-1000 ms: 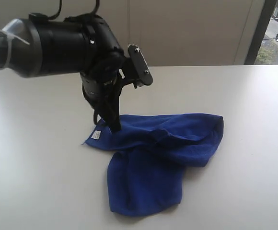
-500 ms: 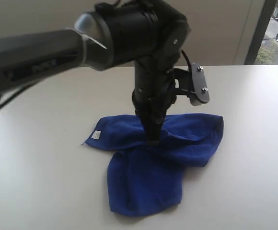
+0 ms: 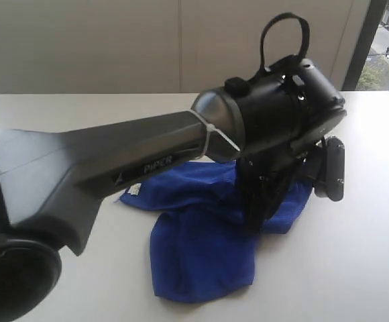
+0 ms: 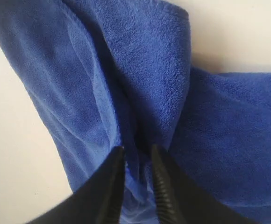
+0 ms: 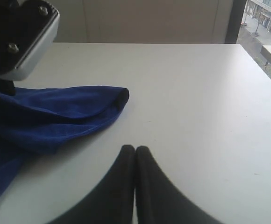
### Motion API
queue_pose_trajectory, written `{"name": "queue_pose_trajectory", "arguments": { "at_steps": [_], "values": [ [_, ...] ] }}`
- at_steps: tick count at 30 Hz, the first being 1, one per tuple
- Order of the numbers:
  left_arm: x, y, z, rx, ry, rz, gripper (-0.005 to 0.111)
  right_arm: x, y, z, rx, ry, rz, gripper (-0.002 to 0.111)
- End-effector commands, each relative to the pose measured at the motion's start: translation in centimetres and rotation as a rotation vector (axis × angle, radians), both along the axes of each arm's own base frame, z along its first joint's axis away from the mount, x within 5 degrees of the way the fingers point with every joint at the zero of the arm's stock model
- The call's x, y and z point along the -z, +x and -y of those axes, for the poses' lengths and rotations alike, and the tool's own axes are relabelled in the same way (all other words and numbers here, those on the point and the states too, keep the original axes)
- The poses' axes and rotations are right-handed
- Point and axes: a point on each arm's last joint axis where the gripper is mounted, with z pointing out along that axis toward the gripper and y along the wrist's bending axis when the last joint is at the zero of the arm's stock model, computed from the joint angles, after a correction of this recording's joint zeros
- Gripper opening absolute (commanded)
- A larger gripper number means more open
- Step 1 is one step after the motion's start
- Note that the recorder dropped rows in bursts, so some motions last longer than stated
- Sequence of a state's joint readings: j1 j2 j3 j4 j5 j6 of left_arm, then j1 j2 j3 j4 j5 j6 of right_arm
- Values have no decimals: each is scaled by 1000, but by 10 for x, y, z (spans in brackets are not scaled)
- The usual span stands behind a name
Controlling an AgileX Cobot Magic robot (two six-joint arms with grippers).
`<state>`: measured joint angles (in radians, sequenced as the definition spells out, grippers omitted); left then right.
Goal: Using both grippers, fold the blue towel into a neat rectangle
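My left gripper (image 4: 136, 151) is moving slightly parted in the air above the blue towel (image 3: 201, 255), which is lying crumpled lower centre on the bench (image 3: 355, 268). Meanwhile my right gripper (image 5: 135, 150) is hovering closed, empty.

In the exterior view, the big grey arm (image 3: 114, 168) hides the middle of the blue towel (image 3: 201, 248). The white label (image 3: 135, 190) is too small to read. Up close, the towel and the left gripper (image 4: 137, 149) are cut off by the picture's edge.
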<state>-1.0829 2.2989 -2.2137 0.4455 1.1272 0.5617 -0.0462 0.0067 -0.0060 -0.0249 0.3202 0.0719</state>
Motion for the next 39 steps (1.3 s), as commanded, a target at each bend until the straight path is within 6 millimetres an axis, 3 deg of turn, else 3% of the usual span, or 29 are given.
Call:
{"name": "queue_pose_trajectory", "arguments": {
  "at_steps": [1,3,16,19,22,26,33,39],
  "values": [
    [14,1,-2,-33,89,9,59,0,0,0,-5,-3,14,0],
    [19,5,-1,-38,99,41,63,0,0,0,-5,-3,14,0],
    [46,27,-2,-62,142,118,58,0,0,0,-5,-3,16,0],
    [47,31,-4,-100,137,146,48,0,0,0,-5,-3,16,0],
    [46,31,-4,-110,140,152,28,0,0,0,-5,-3,16,0],
    [40,34,-9,-124,185,197,0,0,0,0,-5,-3,16,0],
    [13,38,-21,-179,239,315,0,0,0,0,-5,-3,16,0],
    [-28,39,-34,-251,142,366,0,1,0,0,-5,-3,13,0]
  ]
}}
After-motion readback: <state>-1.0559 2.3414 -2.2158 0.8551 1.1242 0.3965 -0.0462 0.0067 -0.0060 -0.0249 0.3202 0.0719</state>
